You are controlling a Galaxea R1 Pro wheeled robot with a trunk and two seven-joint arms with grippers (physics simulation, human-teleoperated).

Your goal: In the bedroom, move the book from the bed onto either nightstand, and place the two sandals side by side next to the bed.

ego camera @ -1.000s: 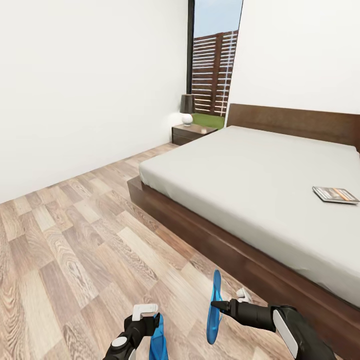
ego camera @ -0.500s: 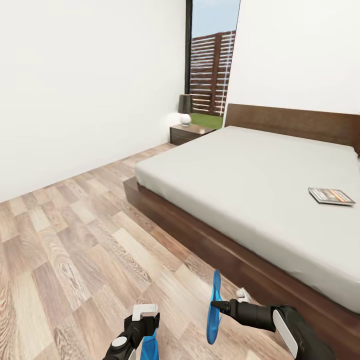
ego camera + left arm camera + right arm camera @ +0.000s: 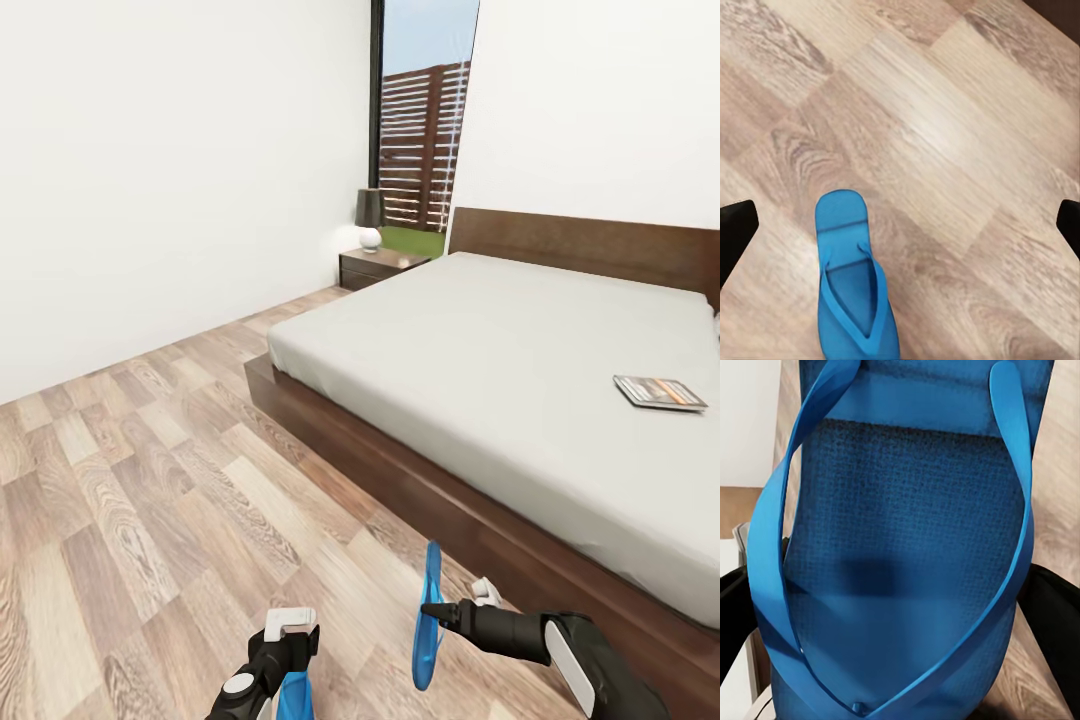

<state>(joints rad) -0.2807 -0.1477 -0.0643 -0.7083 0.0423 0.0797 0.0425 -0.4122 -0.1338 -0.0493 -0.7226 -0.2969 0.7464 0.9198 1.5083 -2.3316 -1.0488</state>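
A small lamp with a dark shade and round white base stands at about twelve o'clock, against the white wall. Just right of it, through the glass, a slatted wooden fence rises above a green strip of grass (blue sky above).

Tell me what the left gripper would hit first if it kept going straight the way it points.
Probably the wood-plank floor, which the left wrist view faces squarely. The left gripper has open jaws, and the blue sandal lies flat just off that line, so depth permitting it might graze the sandal.
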